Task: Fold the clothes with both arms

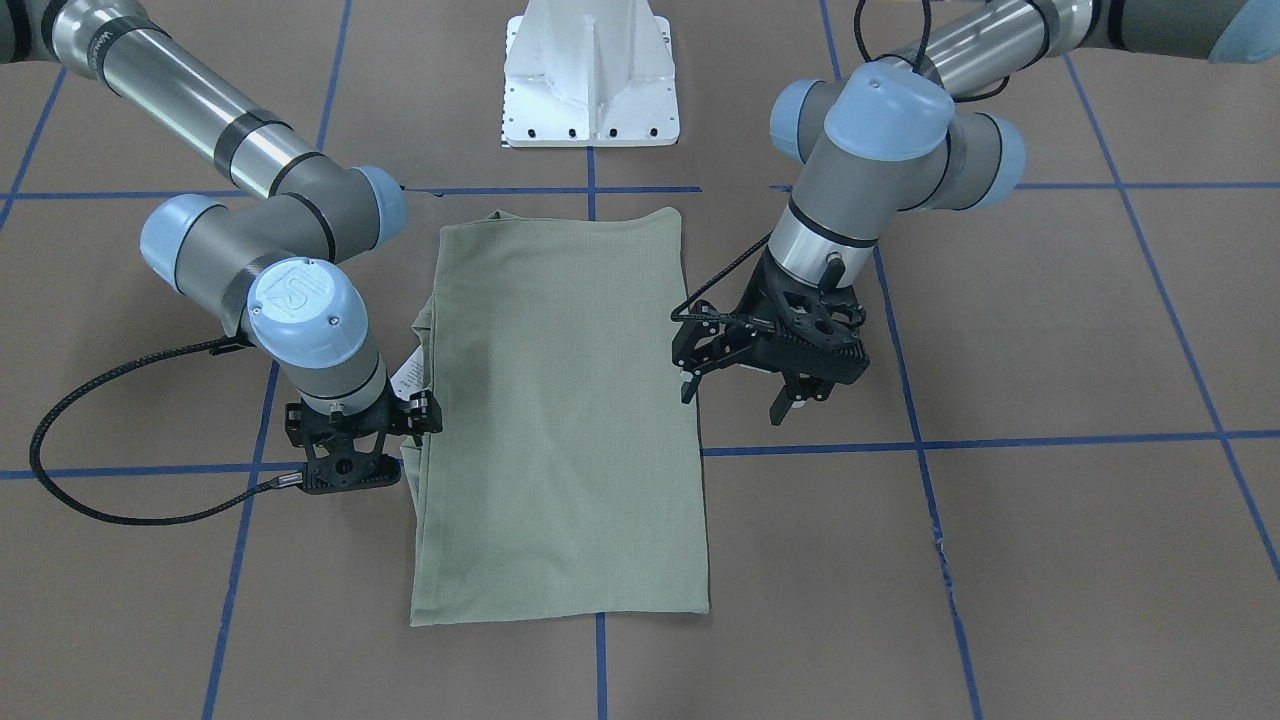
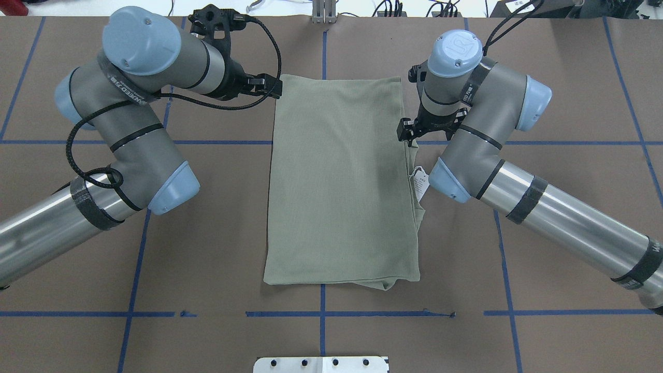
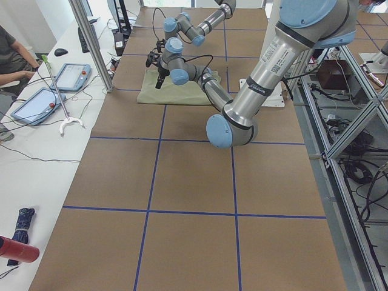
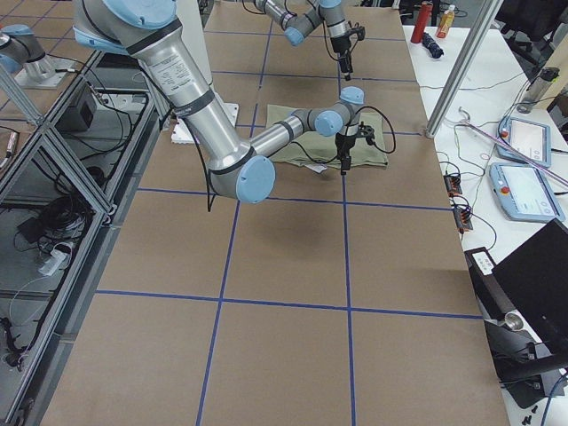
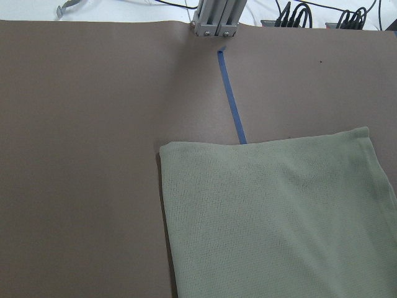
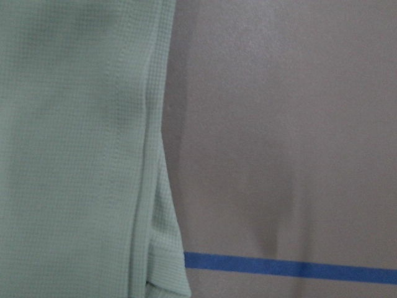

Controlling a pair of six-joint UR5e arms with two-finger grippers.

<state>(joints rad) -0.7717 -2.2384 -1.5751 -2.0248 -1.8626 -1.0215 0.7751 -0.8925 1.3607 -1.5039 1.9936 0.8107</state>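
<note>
The sage-green shirt [image 1: 560, 420] [image 2: 336, 181] lies flat on the brown table, folded into a long rectangle. Its white paper tag [image 1: 410, 375] [image 2: 418, 182] sticks out at the edge on my right arm's side. My left gripper [image 1: 735, 398] hangs open beside the shirt's other long edge with nothing between its fingers [image 1: 687, 388]. The left wrist view shows a shirt corner [image 5: 167, 152] and bare table. My right gripper [image 1: 345, 455] [image 2: 409, 130] points straight down at the tag-side edge. It holds no cloth. The right wrist view shows the layered shirt edge [image 6: 149, 186] close up.
The white pedestal base [image 1: 590, 80] [image 2: 321, 364] stands at the robot's side of the table. Blue tape lines [image 2: 321, 313] cross the brown surface. A side bench holds tablets [image 3: 36, 103] [image 4: 524, 191], with a seated person [image 3: 9, 54] beside it.
</note>
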